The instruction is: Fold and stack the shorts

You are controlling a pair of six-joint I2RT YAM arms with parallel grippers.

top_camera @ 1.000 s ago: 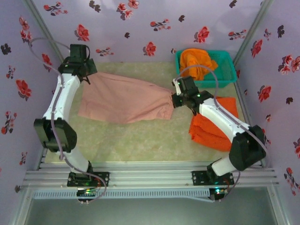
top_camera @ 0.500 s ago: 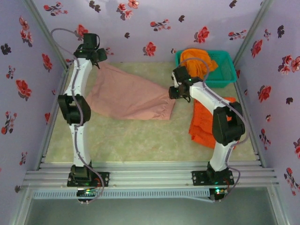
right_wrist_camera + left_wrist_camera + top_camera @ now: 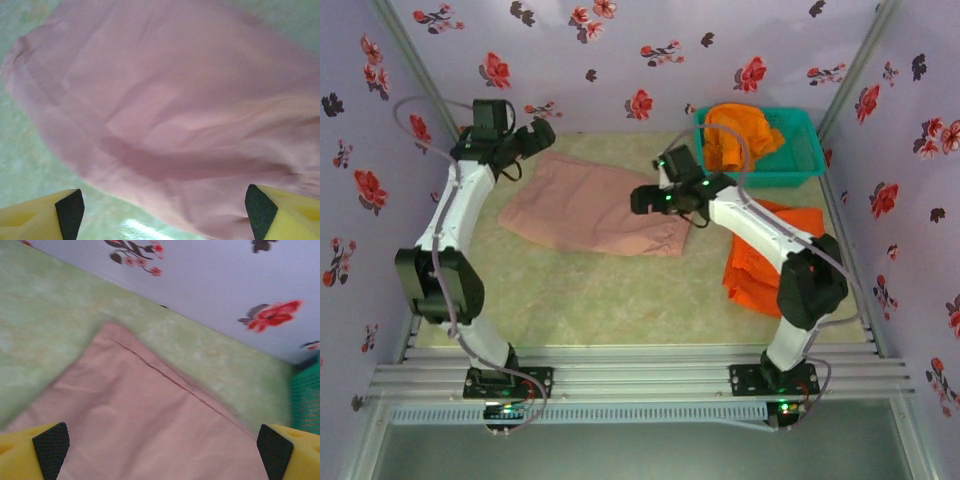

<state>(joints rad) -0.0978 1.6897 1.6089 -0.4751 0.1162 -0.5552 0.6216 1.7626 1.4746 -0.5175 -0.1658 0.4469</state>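
No writing, label, brand mark, number or sign can be read on anything here. The lilac cloth walls [image 3: 620, 60] carry a printed pattern of red and dark flowers, which is decoration and not lettering.

Lilac flowered walls [image 3: 780, 40] enclose a pale green tabletop [image 3: 620, 300].
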